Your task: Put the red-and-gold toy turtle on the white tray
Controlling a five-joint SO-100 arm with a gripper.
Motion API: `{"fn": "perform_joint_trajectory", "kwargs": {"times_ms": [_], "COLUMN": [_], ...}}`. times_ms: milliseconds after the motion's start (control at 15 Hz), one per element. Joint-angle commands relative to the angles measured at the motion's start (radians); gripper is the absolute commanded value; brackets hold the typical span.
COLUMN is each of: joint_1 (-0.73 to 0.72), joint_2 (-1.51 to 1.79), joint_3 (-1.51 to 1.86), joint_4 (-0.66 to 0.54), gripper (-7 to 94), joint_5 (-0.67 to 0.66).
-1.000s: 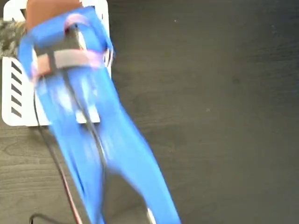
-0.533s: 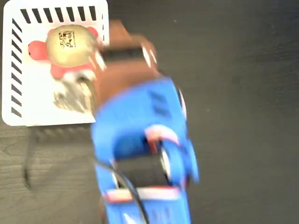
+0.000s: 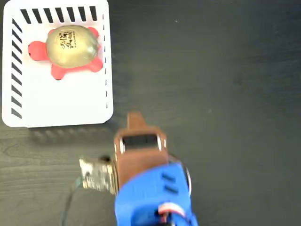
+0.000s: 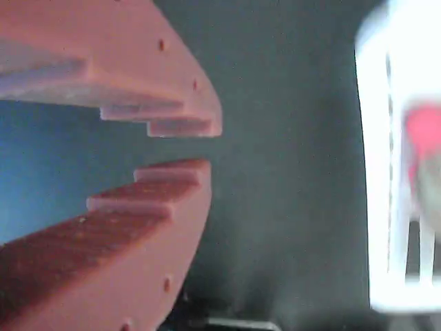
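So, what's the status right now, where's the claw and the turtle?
Gripper empty, nearly closed, off the tray over the dark table. Turtle sits on the tray, near its striped top edge. Nothing in the way.

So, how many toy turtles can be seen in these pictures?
1. The red-and-gold toy turtle lies on the white tray, in its upper part in the fixed view; the wrist view shows it only as a red blur. No other is visible.

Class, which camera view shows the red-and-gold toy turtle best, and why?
The fixed view: the red-and-gold toy turtle appears whole and sharp from above, lying on the white tray. The wrist view catches only a blurred red patch of it at the right edge.
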Motion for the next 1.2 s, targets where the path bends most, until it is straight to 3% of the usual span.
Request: {"fn": "perform_joint_trajectory", "kwargs": {"times_ms": [0,267,600,1133], "joint_1": [-0.002,-0.026,-0.054,-0.009], "joint_2": [0.166,0.179,0.179,0.179], "joint_3": [0.091,0.052,0.051,0.051], "joint_4": [0.095,0.29,0.293,0.293], "gripper": [0,0,0,0], "joint_5": [0.054,0.13,0.043,0.075]}}
